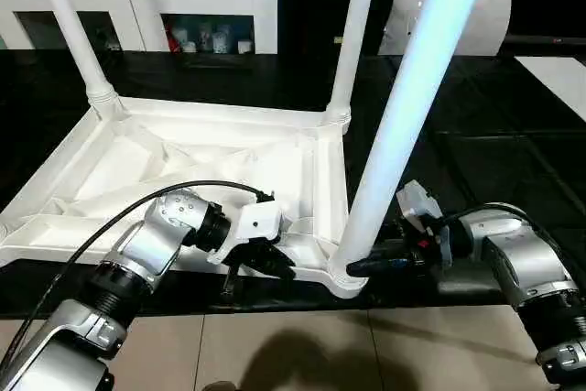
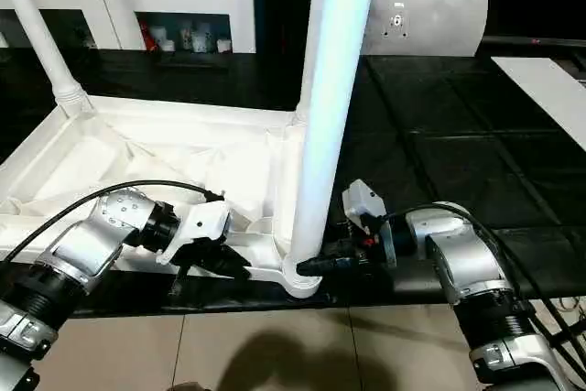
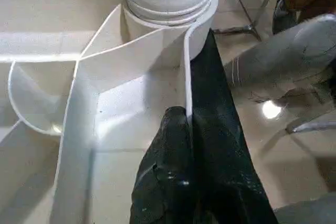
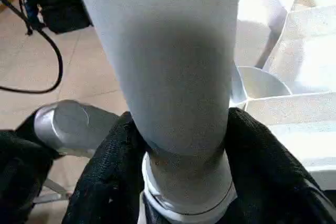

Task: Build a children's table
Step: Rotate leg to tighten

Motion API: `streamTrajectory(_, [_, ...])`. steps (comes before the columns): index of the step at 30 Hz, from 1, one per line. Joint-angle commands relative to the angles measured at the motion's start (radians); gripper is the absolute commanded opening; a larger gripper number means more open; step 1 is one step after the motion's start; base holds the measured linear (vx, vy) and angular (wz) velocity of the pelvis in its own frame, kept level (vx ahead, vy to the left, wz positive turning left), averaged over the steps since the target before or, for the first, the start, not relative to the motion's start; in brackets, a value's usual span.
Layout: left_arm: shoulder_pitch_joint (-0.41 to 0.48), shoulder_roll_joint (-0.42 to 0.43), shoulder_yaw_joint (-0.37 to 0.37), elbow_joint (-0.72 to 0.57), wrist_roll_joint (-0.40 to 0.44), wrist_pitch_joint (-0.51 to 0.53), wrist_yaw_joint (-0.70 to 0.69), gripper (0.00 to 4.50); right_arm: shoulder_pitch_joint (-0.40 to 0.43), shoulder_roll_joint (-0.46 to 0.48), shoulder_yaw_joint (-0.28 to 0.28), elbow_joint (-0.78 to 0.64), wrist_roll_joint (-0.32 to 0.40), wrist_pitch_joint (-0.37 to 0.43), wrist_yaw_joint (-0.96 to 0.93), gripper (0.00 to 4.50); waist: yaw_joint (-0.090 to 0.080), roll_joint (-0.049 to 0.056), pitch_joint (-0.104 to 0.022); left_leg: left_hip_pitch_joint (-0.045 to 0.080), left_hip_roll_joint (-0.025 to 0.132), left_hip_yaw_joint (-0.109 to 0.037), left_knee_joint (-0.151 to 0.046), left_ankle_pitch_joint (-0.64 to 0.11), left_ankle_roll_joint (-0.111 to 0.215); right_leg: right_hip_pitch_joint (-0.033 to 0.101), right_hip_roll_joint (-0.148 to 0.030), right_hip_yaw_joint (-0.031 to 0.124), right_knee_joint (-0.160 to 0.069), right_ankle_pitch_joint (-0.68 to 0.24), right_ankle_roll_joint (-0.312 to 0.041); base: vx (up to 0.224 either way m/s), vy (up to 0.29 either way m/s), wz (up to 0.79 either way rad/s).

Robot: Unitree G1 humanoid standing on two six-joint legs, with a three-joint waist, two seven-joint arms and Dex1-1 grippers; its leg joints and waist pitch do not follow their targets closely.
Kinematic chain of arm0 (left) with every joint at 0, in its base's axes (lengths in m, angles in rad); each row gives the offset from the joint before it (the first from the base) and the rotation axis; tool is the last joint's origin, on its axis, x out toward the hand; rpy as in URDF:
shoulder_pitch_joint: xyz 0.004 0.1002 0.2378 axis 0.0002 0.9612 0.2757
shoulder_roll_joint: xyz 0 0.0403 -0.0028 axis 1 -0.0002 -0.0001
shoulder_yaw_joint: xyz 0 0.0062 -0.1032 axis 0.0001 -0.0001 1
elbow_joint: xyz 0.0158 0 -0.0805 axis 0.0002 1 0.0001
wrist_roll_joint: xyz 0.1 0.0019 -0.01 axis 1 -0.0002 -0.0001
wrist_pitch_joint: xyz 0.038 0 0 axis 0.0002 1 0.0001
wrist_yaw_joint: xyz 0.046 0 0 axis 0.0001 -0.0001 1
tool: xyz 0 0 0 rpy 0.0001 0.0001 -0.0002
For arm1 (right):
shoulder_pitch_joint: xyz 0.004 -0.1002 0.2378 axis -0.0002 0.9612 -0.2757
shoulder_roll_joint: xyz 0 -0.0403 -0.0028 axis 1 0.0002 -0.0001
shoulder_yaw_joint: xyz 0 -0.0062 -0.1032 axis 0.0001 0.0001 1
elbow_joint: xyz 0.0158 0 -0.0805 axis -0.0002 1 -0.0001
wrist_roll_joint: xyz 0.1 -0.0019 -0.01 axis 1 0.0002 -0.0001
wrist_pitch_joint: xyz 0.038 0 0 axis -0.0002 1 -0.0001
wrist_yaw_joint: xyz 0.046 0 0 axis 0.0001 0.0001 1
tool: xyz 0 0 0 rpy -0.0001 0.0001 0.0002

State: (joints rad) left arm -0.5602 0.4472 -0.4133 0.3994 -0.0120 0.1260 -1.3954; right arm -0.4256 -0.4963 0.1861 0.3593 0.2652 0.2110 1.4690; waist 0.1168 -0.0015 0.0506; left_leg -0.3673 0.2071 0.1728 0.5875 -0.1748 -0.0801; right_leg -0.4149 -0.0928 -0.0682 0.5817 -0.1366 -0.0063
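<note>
Table top (image 1: 183,167) lies upside down on the black work surface (image 1: 476,153), ribbed underside facing up, near edge at the surface's front edge above the tiled floor (image 1: 293,350).

Far left leg (image 1: 73,29) stands upright in its far corner socket. Second far leg (image 1: 352,38) stands upright in the far right socket (image 1: 337,119).

Left gripper (image 1: 275,267) sits at the near rim of the top, left of the near right corner. The left wrist view shows its black fingers (image 3: 178,182) closed flat on the thin white rim wall, one on each side, pinching it.

Near right leg (image 1: 412,89) stands in the near right corner socket (image 1: 346,274), leaning slightly to the right toward its upper end.

Right gripper (image 1: 371,266) comes in from the right at the base of this leg. In the right wrist view its fingers (image 4: 113,166) sit on both sides of the leg, just above the socket collar, pressed against it: gripping the leg.

Behind: white cabinet (image 1: 137,2) with shelves; small items on them, no readable labels. White chair back (image 2: 426,20) at the far side of the surface. No legible writing or brand marks on the table parts or grippers.
</note>
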Motion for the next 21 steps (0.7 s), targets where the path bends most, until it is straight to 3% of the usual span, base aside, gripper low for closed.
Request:
streamTrajectory(1, [-0.025,-0.052,0.040,-0.027,-0.029,0.096,0.099,0.00,0.022,0.047,-0.013,-0.040,0.020,0.096,-0.112,1.93,-0.006,-0.003,-0.066,0.011,0.020,0.005,-0.072,-0.254,0.031,0.050,-0.040,0.032,-0.056,-0.338,-0.206,0.000,0.000,0.00])
streamTrajectory(3, [-0.024,-0.062,0.049,-0.035,-0.030,0.121,0.125,0.00,0.030,0.060,-0.014,-0.050,0.015,0.098,-0.143,1.93,-0.011,-0.008,-0.063,0.011,0.016,0.001,-0.074,-0.291,0.018,0.051,-0.042,0.029,-0.064,-0.423,-0.177,0.000,0.000,0.00])
streamTrajectory(5, [-0.022,-0.088,0.068,-0.053,-0.027,0.182,0.190,0.00,0.043,0.098,-0.018,-0.072,-0.002,0.111,-0.228,1.93,-0.015,-0.005,-0.061,0.016,0.015,0.000,-0.074,-0.322,0.008,0.044,-0.043,0.029,-0.075,-0.485,-0.149,0.000,0.000,0.00])
streamTrajectory(9, [-0.017,-0.138,0.100,-0.083,-0.026,0.265,0.294,0.00,0.035,0.183,-0.046,-0.057,-0.022,0.135,-0.395,1.93,-0.046,-0.010,-0.060,0.000,0.007,-0.008,-0.078,-0.323,-0.007,0.052,-0.041,0.019,-0.078,-0.543,-0.108,0.000,0.000,0.00])
streamTrajectory(10, [-0.017,-0.161,0.114,-0.091,-0.029,0.294,0.331,0.00,0.027,0.216,-0.056,-0.045,-0.035,0.142,-0.460,1.93,-0.048,-0.012,-0.062,0.003,0.007,-0.008,-0.075,-0.319,-0.007,0.051,-0.041,0.019,-0.080,-0.549,-0.101,0.000,0.000,0.00])
streamTrajectory(13, [-0.027,-0.244,0.156,-0.100,-0.014,0.372,0.479,0.00,0.009,0.328,-0.075,-0.024,-0.073,0.178,-0.662,1.92,-0.075,-0.015,-0.063,-0.001,0.006,-0.005,-0.073,-0.285,0.003,0.044,-0.038,0.023,-0.078,-0.504,-0.119,0.000,0.000,0.00])
streamTrajectory(15, [-0.040,-0.282,0.175,-0.087,-0.007,0.387,0.551,0.00,-0.006,0.378,-0.087,-0.007,-0.084,0.192,-0.756,1.92,-0.081,-0.015,-0.064,-0.001,0.002,-0.004,-0.070,-0.282,0.007,0.045,-0.037,0.021,-0.082,-0.512,-0.113,0.000,0.000,0.00])
streamTrajectory(18, [-0.066,-0.341,0.209,-0.055,0.011,0.381,0.683,0.00,-0.040,0.449,-0.117,0.049,-0.123,0.172,-0.917,1.92,-0.083,-0.013,-0.067,0.001,0.002,-0.002,-0.068,-0.270,0.016,0.043,-0.036,0.022,-0.082,-0.484,-0.117,0.000,0.000,0.00])
streamTrajectory(21, [-0.081,-0.365,0.215,-0.041,0.026,0.372,0.741,0.00,-0.061,0.480,-0.129,0.092,-0.139,0.121,-0.976,1.92,-0.079,-0.009,-0.071,0.005,0.004,0.002,-0.067,-0.244,0.022,0.040,-0.034,0.027,-0.076,-0.397,-0.143,0.000,0.000,0.00])
